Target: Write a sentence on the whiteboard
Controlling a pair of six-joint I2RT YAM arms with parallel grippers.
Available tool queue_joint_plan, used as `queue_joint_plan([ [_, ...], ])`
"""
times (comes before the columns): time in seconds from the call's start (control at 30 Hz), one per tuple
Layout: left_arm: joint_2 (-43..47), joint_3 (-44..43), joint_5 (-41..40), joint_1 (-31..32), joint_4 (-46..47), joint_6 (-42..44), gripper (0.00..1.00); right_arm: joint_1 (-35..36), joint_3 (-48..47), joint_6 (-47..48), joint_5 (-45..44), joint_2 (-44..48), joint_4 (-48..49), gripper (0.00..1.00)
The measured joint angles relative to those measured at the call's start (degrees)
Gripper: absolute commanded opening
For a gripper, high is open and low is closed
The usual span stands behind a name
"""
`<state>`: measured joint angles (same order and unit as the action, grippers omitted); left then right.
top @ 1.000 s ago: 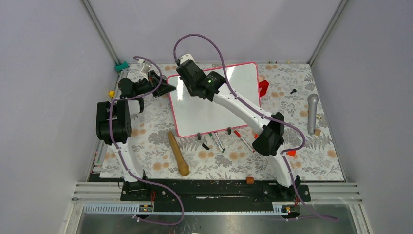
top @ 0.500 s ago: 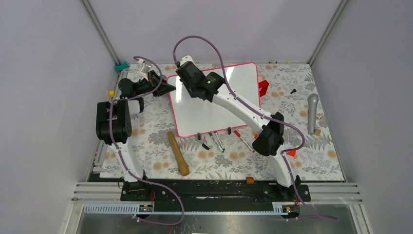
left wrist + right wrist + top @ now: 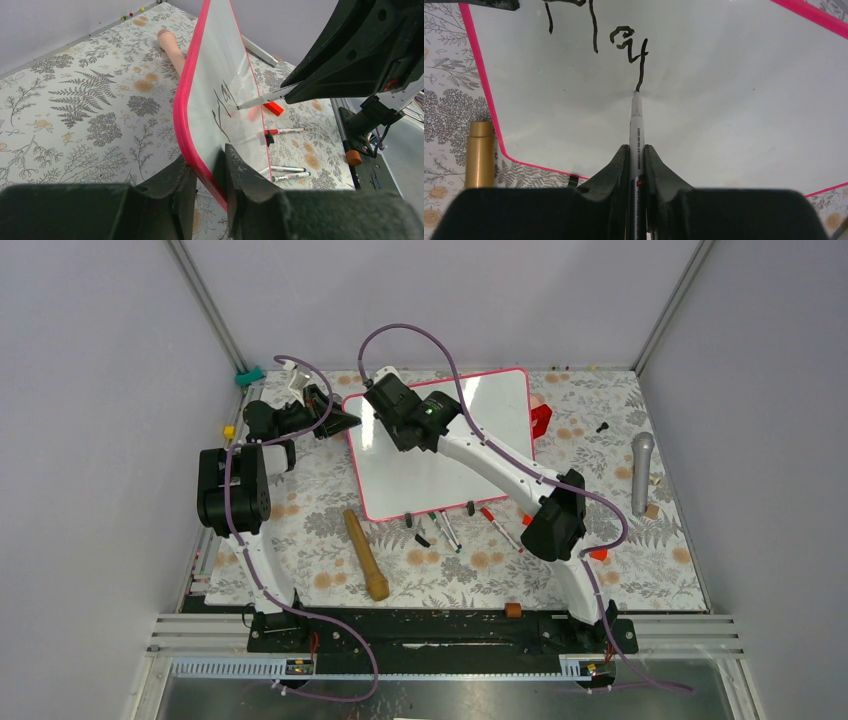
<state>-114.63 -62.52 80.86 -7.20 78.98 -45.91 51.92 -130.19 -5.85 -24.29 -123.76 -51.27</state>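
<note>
1. The whiteboard (image 3: 420,475) is tilted up off the floral table (image 3: 300,530) toward the far middle, turned a little askew, with its two black clips on the near edge.
2. The sentence (image 3: 642,62) is only a few black letters so far, up near the board's far left corner.
3. The marker (image 3: 636,125) has its tip right on the board at the end of the last stroke.
4. The right gripper (image 3: 636,150) is clamped tight on the marker's barrel.
5. The left gripper (image 3: 207,167) is pinching the board's pink frame at its left edge, one finger on each side.
6. Loose pens (image 3: 447,530) lie just beside the near edge.
7. A gold microphone (image 3: 365,555) lies nearer the arm bases, and a grey microphone (image 3: 641,470) sits well off to the right.
</note>
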Motion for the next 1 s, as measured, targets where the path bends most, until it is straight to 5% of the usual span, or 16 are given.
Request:
queue_joint_plan([
  [0.37, 0.0, 0.0, 0.02, 0.0, 0.02, 0.0, 0.0, -0.02, 0.24, -0.09, 0.94, 1.4, -0.42, 0.0],
  [0.8, 0.0, 0.0, 0.02, 0.0, 0.04, -0.02, 0.0, -2.45, 15.13, 0.87, 1.27, 22.25, 9.31, 0.0],
  [1.0, 0.0, 0.0, 0.04, 0.0, 0.04, -0.02, 0.0, -5.57, 20.26, 0.17, 3.13, 24.3, 12.76, 0.0],
])
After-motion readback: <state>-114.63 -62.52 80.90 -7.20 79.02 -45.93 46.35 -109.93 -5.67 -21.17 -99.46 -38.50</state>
